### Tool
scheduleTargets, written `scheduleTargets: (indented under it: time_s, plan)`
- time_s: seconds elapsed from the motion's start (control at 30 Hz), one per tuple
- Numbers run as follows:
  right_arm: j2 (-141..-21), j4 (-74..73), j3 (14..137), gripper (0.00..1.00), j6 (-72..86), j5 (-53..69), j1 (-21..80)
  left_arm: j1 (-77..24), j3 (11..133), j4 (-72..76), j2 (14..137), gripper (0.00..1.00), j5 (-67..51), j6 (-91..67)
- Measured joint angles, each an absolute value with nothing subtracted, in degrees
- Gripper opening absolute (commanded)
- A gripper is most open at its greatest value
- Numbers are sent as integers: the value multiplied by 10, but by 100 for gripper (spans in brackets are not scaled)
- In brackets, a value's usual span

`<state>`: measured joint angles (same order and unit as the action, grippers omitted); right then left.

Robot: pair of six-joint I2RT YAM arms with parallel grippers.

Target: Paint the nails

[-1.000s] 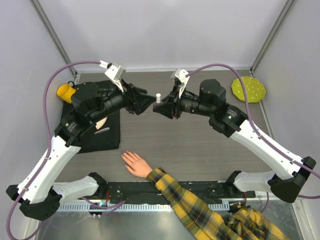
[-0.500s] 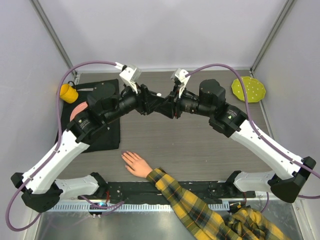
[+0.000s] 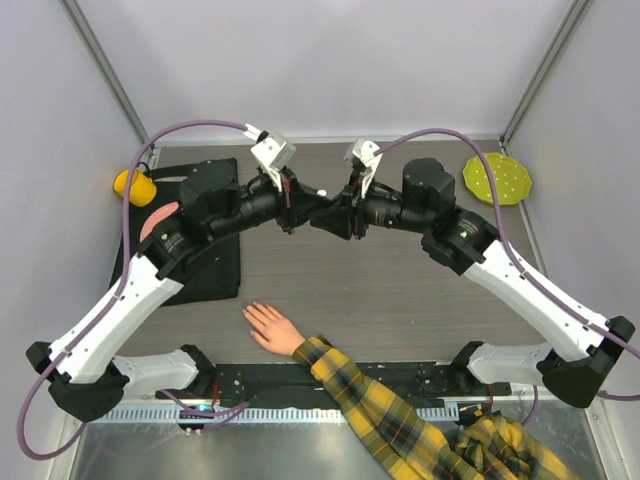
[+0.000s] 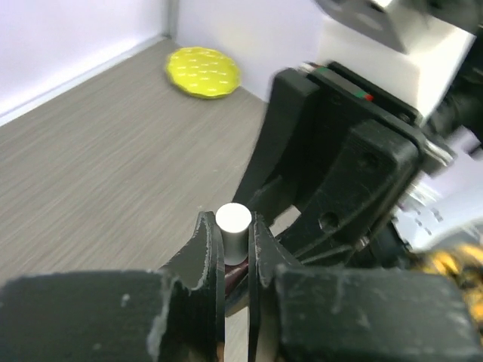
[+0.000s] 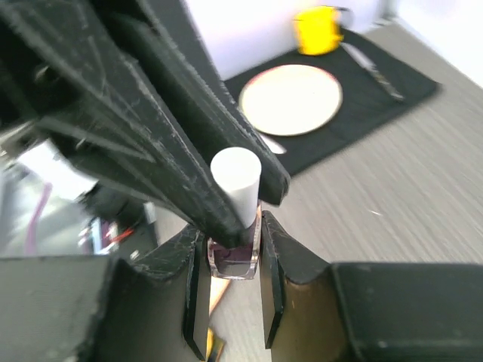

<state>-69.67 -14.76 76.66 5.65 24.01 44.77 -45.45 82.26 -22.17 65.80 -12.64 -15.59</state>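
Nails (image 3: 250, 312), too small to resolve, tipped a pale hand (image 3: 272, 328) lying flat near the surface's (image 3: 400, 285) front edge, sleeve (image 3: 380, 400) plaid. Close together, above mid-surface, the right tool (image 5: 232, 249) clamped a dark bottle (image 5: 226, 264); the left tool (image 4: 232, 235) pinched its white cap (image 4: 233, 218).

The top view looks down over the whole table (image 3: 380, 290) from its near edge. The wrist views face each other close up, one past the left gripper (image 4: 231, 226) toward the far right corner, one past the right gripper (image 5: 232, 241) toward the far left, sharing the bottle (image 5: 235, 181).
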Motion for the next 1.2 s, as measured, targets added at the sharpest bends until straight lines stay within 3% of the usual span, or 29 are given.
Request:
scheduleTargets:
  time_s: [0.1,0.23,0.33,0.43,0.53,0.57,0.63,0.8,0.93,0.97,1.2]
  plan:
    - [-676,-118,743,1,58,345,439,-415,788,-171,637,0,-280,-154]
    - [-653,73,682,1,185,499,443,-336,703,77,622,0,-550,-341]
    - [-657,147,680,1,220,544,445,-328,723,196,653,0,-647,-427]
    - [-658,122,687,1,203,557,445,-326,733,196,664,0,-678,-435]
    - [-659,97,700,1,185,551,445,-326,776,87,664,38,-672,-362]
    - [-659,89,704,1,178,545,444,-327,791,47,662,56,-664,-332]
    - [-659,62,712,1,161,539,444,-325,817,-30,654,72,-623,-270]
    - [-667,-42,744,1,99,485,446,-309,841,-151,607,76,-497,-183]
    - [-692,-100,771,1,61,399,446,-310,842,-196,568,58,-396,-162]
    - [-697,-110,771,1,56,379,446,-310,842,-202,564,58,-372,-161]
    - [-717,-155,772,1,38,295,445,-316,842,-226,574,64,-272,-166]
